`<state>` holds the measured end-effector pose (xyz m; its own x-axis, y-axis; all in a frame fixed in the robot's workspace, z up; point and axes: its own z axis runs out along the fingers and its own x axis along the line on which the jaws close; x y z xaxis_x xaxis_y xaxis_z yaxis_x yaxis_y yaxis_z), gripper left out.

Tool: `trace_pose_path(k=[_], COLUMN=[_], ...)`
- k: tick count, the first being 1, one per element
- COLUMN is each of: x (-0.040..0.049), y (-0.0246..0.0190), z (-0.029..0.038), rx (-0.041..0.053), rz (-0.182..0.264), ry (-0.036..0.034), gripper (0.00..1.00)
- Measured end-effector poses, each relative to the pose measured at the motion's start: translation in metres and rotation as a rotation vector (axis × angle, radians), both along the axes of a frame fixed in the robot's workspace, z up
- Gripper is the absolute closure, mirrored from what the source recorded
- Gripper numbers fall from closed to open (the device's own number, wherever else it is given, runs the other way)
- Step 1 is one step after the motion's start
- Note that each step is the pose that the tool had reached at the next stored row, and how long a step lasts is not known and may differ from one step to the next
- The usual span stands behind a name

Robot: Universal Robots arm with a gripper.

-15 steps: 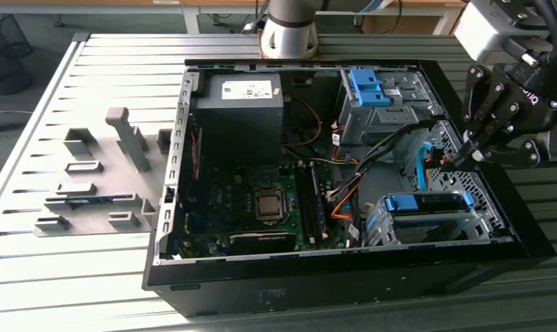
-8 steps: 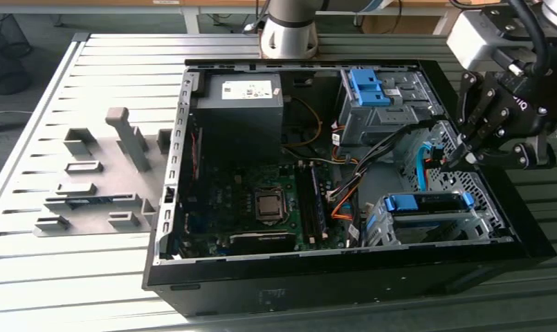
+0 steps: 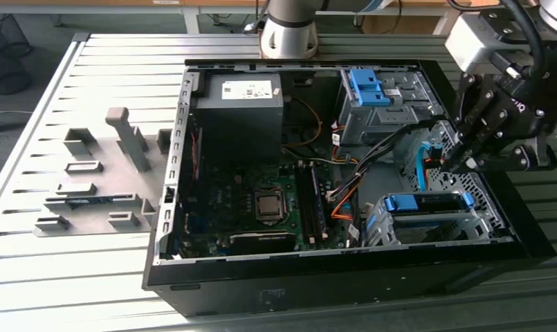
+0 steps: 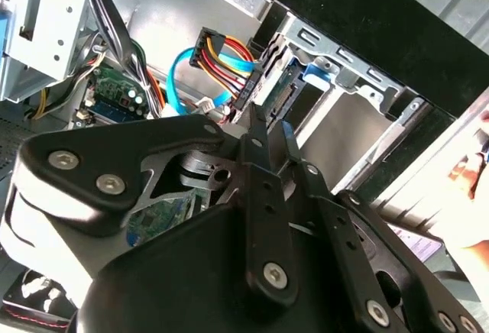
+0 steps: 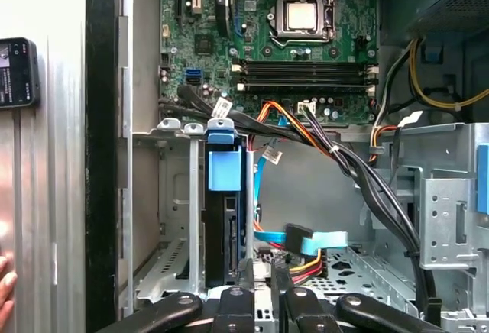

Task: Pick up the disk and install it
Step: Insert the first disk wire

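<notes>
Disk sitting edge-on in drive cage inside computer case, long axis running along cage slot, blue carrier tab facing outward. Gripper hovering just beside cage, fingers pinched together, gripping nothing. SATA and power cables lying near disk. First wrist view catching motherboard and person's fingertips. Exterior view adding grey fixture tray beside case.

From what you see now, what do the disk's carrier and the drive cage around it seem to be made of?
The disk's carrier looks like blue plastic: smooth, evenly coloured, moulded tab. The drive cage looks like bare sheet metal: grey, dull shine, folded edges with punched holes. The exact metal cannot be told.
</notes>
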<state>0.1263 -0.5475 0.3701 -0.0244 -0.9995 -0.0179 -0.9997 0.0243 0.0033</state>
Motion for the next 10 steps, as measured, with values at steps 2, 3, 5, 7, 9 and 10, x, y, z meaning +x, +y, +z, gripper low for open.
trace_pose_path(k=[2, 3, 5, 7, 9, 10], x=[0.0001, 0.0002, 0.0002, 0.0002, 0.0002, 0.0002], y=[0.0015, 0.0024, 0.0036, 0.0047, 0.0062, 0.0069], z=[-0.0019, -0.0029, -0.0047, -0.0056, -0.0066, -0.0070], rx=[0.0000, 0.0001, 0.0016, 0.0029, 0.0034, 0.0034], rz=[0.000, 0.000, 0.000, 0.000, 0.000, 0.000], ry=[0.0000, 0.0000, 0.0000, 0.0000, 0.0000, 0.0000], gripper=[0.76, 0.76, 0.76, 0.76, 0.75, 0.69])
